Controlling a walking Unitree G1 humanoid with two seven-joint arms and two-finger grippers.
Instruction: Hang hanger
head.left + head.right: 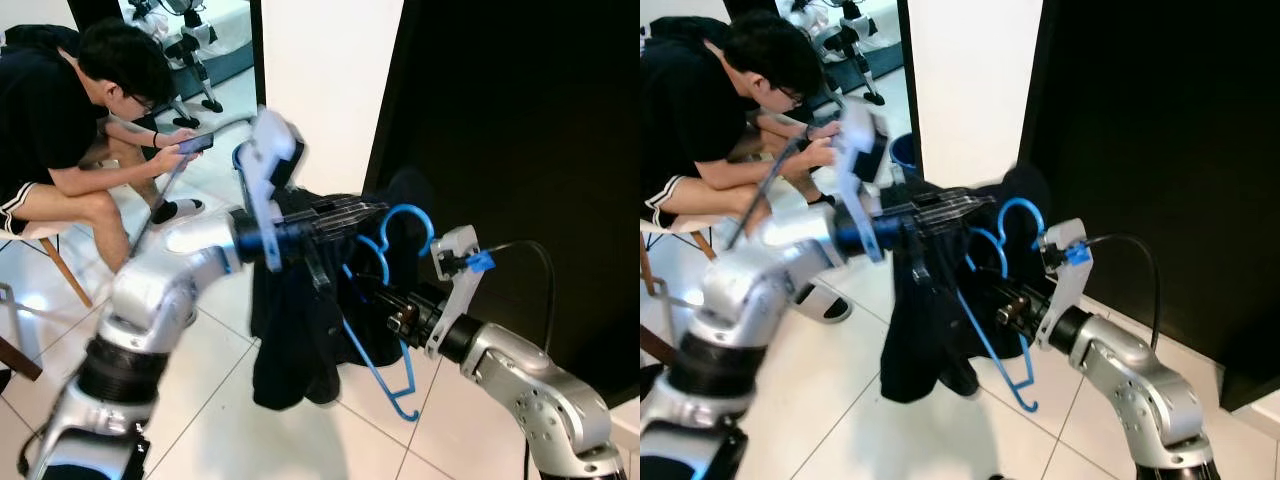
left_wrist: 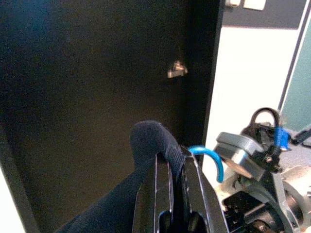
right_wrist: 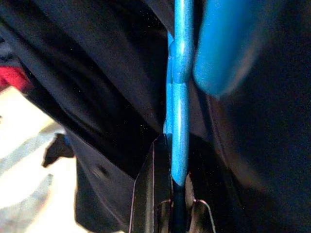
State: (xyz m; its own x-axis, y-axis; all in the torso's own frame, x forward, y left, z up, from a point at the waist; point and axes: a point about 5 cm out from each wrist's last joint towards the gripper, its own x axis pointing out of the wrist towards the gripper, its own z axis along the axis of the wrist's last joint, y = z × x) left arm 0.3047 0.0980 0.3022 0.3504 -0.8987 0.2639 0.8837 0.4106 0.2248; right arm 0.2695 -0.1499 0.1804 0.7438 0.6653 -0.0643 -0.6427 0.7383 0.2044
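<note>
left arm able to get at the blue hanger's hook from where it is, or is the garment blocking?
Probably yes. The left gripper is shut on the dark garment, and the blue hanger's hook curls just past its fingertips with open space around it. But it would have to let go of the garment first.

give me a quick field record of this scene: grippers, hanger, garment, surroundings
left gripper: shut on the dark garment
right gripper: shut on the blue hanger
blue hanger: hook up, beside the garment, not yet hung
dark garment: drapes down toward the tiled floor
ahead: black wardrobe
person: seated on the robot's left, looking at a phone
</note>
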